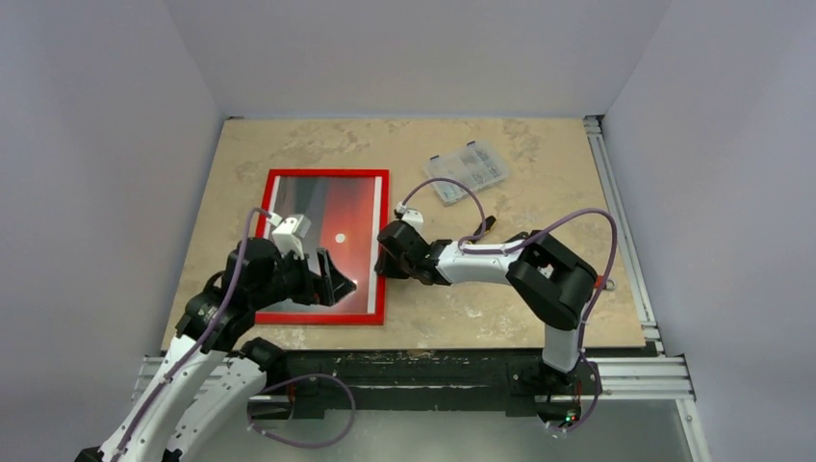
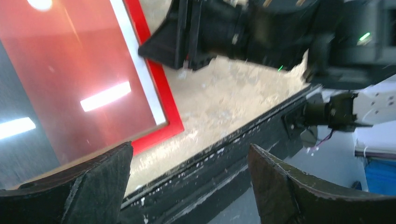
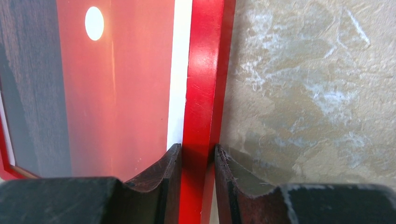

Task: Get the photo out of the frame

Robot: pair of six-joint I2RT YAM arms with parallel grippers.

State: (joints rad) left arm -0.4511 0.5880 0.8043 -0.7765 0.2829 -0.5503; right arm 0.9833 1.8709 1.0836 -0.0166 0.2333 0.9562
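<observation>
Beige table (image 1: pixel 462 313) | left fingers (image 2: pixel 84 186) spread above photo (image 1: pixel 348 207) | right fingers (image 3: pixel 159 179) pinching frame (image 3: pixel 201 93) edge

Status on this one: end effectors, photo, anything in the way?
Left end effector open over photo. Right end effector clamped on frame rail. Photo not yet out. Plastic box well clear.

Right end effector (image 3: pixel 198 151) clamps frame (image 1: pixel 327 174) right rail, blocking that side. Left end effector (image 1: pixel 334 277), jaws wide, hangs over frame near edge. Plastic box (image 1: pixel 468 171) near table's back edge; bare table (image 1: pixel 414 144) between box and frame.
</observation>
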